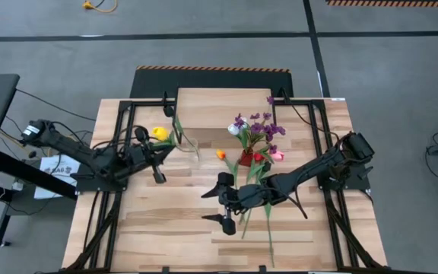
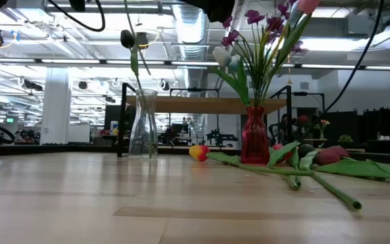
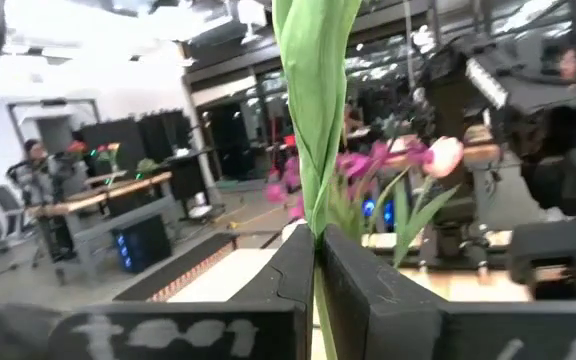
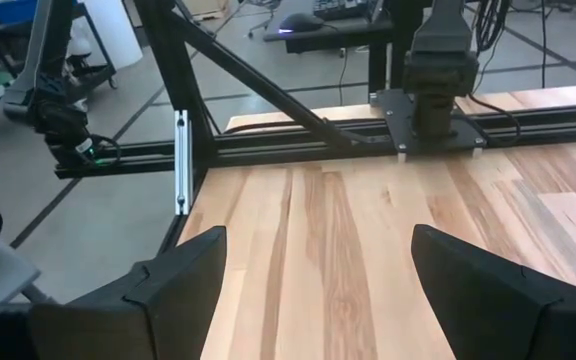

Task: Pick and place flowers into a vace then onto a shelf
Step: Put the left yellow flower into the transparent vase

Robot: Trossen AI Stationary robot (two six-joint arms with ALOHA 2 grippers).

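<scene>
Two vases stood on the bench [image 1: 158, 228]: a clear glass vase [image 2: 143, 126] toward the left arm's side and a red vase [image 2: 254, 144] near the middle, the red one already filled with purple sprigs [image 1: 258, 126], a white tulip [image 1: 234, 130] and a pink one. The left gripper [image 1: 160, 151] had its fingers [image 3: 293, 270] pinched tight on the green stem [image 3: 315, 110] of a yellow tulip [image 1: 159, 134], holding it just beside the glass vase, with the head pointing away from that vase and the stem running into it. The right gripper [image 1: 227, 203] hovered above bare wood in front of the red vase, fingers [image 4: 183, 275] spread wide and holding nothing. More flowers lay flat on the bench near the red vase, among them an orange-tipped tulip [image 2: 198, 152] and a dark-headed one [image 2: 331, 155] with long leafy stems. The shelf [image 1: 223, 110] stood behind both vases with nothing visible on top.

The step in hand looked like seating the yellow tulip in the glass vase. To do it well, the left arm would need only to let go and back away, the stem's lower end being already inside the vase. Catching the stem while backing away could tip the light vase or let the flower slide out.
</scene>
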